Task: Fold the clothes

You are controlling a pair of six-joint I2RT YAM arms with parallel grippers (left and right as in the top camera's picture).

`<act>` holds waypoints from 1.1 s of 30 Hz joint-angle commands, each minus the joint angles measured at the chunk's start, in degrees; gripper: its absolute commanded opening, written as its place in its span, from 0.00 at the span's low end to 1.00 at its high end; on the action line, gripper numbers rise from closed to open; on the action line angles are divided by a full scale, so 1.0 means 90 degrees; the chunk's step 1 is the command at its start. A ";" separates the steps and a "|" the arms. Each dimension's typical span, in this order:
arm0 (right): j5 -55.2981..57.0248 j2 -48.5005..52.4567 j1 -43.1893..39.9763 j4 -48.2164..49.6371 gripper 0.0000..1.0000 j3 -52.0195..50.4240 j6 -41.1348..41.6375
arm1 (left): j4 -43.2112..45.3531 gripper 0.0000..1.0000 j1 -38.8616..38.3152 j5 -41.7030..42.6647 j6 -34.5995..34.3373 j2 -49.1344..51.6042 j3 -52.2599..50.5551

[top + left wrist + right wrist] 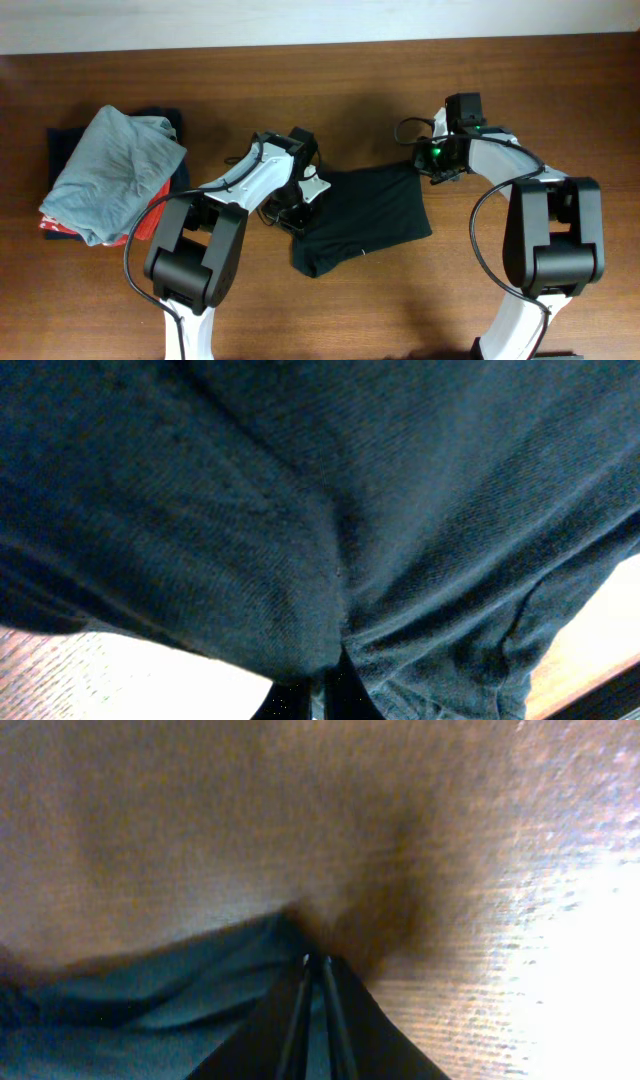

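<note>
The black T-shirt [365, 215] lies bunched into a rough rectangle on the wooden table [330, 310], near the middle. My left gripper [296, 207] is at the shirt's left edge. In the left wrist view the dark fabric [330, 510] fills the frame, and the left gripper [322, 695] has its fingers closed on a fold of it. My right gripper [432, 165] is at the shirt's upper right corner. In the right wrist view the right gripper [314, 982] has its fingers slightly apart at a thin edge of the shirt [150, 1010], low over the table.
A pile of other garments sits at the far left: a light grey-blue one [115, 170] on top, orange-red [150, 215] and navy [70, 140] ones beneath. The table's back edge meets a pale wall [300, 20].
</note>
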 commanded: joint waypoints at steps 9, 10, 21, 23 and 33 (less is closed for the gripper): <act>-0.0459 -0.0755 -0.0245 -0.1037 0.31 0.0374 -0.0624 | -0.0381 0.18 0.0017 -0.0376 -0.0153 0.0002 0.0661; -0.0532 -0.0908 -0.0265 -0.1231 0.35 0.0374 -0.0753 | -0.0474 0.21 0.0017 -0.0376 -0.0153 -0.0029 0.0857; -0.0862 -0.0969 -0.0486 -0.2863 0.66 0.0335 -0.2018 | -0.1149 0.34 0.0202 -0.1122 -0.0389 -0.0092 0.2499; -0.1197 -0.0804 -0.0551 -0.2902 0.68 0.0335 -0.2518 | -0.1258 0.34 0.0340 -0.1285 -0.0583 -0.0104 0.2730; -0.1897 0.0199 -0.0559 -0.2861 0.69 0.0335 -0.3412 | -0.1865 0.34 0.1554 -0.1333 -0.1333 -0.0760 0.3767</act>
